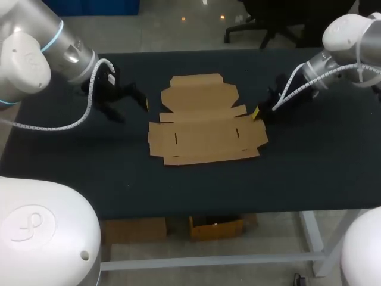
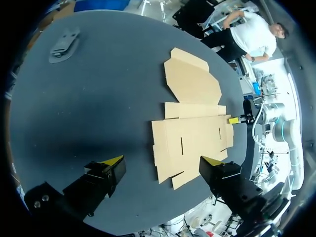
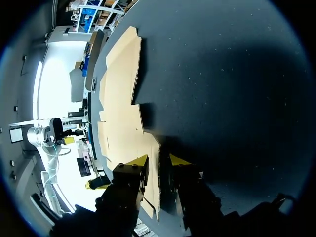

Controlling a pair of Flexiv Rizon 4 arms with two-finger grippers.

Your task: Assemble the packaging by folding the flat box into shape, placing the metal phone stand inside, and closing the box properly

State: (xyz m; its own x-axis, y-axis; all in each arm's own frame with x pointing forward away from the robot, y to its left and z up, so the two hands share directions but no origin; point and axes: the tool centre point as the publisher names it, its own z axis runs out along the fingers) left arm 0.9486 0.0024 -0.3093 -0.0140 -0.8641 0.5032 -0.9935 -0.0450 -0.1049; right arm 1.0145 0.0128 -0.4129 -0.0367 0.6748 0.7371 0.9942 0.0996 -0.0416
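Our left hand (image 2: 162, 161) is open wide above the table (image 1: 178, 190), beside the flat box (image 1: 205, 128). Our right hand (image 3: 159, 160) sits at the box's right edge; we cannot tell whether it grips.

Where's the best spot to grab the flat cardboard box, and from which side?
Probably the right-edge flap of the flat box, coming in low from the right, where the right gripper sits. The sheet lies flat, so only its thin outer edges offer a pinch.
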